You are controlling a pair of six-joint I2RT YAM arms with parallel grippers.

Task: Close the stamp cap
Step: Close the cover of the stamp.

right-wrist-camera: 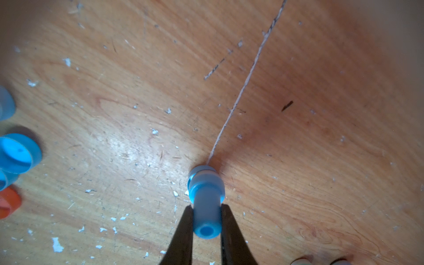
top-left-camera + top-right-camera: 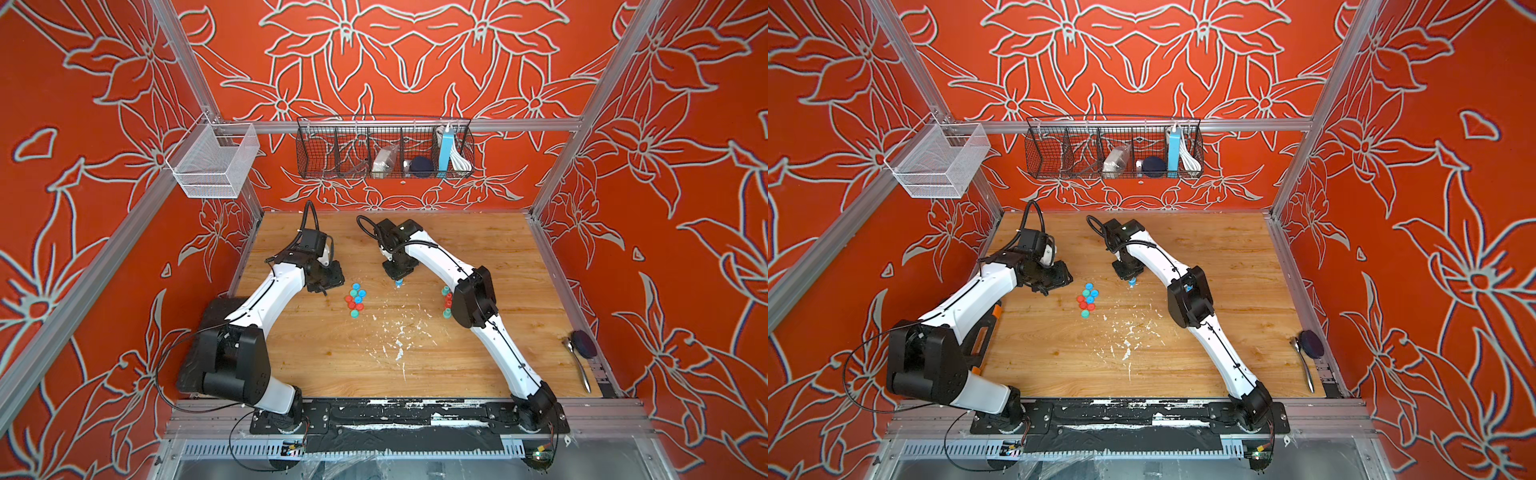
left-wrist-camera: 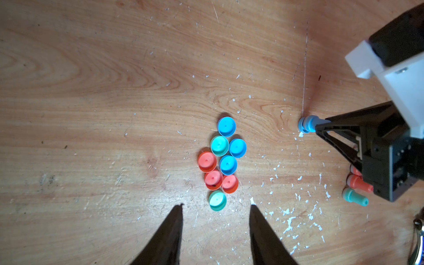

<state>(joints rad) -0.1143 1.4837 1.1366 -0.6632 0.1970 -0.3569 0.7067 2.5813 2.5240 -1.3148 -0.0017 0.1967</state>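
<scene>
Caps (image 3: 227, 164) cluster loose near blue stamp (image 1: 206, 197) pinched in right claw (image 1: 207, 207); left claw (image 3: 215, 206) part-open, empty, over them.

Wooden table (image 2: 478, 249): caps (image 2: 355, 300), stamps (image 2: 448, 304), spoon (image 2: 579, 365)

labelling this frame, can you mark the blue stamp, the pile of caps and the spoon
blue stamp (image 1: 207, 211): right wrist view, on its barrel
pile of caps (image 3: 227, 164): left wrist view, on the blue cap in the middle
spoon (image 2: 568, 345): a top view, on its bowl
</scene>
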